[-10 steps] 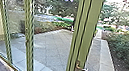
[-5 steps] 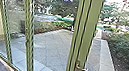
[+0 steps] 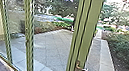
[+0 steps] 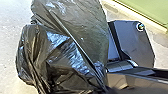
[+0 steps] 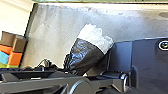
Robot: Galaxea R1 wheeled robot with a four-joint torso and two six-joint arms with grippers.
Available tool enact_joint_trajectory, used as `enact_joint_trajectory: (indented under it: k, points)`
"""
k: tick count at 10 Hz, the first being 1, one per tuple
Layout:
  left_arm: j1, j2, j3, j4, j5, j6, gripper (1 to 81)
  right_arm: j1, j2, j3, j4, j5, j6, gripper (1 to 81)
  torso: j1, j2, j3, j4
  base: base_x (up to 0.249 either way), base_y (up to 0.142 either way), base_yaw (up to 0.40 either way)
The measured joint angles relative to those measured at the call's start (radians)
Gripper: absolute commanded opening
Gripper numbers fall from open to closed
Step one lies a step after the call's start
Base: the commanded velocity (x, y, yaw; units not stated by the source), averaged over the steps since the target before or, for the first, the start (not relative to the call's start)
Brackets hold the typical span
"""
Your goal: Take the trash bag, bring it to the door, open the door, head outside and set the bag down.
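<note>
Trash bag [image 4: 72, 47], green door edge [image 3: 88, 37], paving [image 3: 53, 45] beyond (broad)

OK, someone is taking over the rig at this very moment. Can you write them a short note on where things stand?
Left hand: its grip can't be made out. The trash bag is close to the left wrist camera, so it is probably being carried on that side.
Right hand: can't tell whether it is open or shut.
Place: the robot is facing the green-framed door, with its handle in front; the paved yard is beyond.
Done: the bag looks picked up and brought to the door area.
Left: getting outside and putting the bag down. Whether the door is already open I can't tell.
</note>
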State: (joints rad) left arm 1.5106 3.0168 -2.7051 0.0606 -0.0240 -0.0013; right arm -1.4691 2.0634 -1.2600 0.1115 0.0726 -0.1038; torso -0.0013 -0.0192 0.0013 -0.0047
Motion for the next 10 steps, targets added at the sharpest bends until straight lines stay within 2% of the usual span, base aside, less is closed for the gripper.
enact_joint_trajectory:
  k: [4,8,10]
  points:
    - [0.0,0.004,0.0,0.0,0.0,0.0,1.0,0.099,-0.143,0.147,0.051,-0.006,0.0,81.1,0.0,0.0,0.0,0.0,0.0,0.0,0.0]
    - [0.0,0.007,0.0,0.0,0.0,0.0,1.0,0.211,-0.237,0.219,0.121,-0.033,0.0,81.1,0.0,0.0,0.0,0.0,0.0,0.0,0.0]
    - [0.0,0.01,0.0,0.0,0.0,0.001,1.0,0.285,-0.281,0.259,0.158,-0.073,0.001,81.1,0.0,0.0,0.0,0.0,0.0,0.0,0.0]
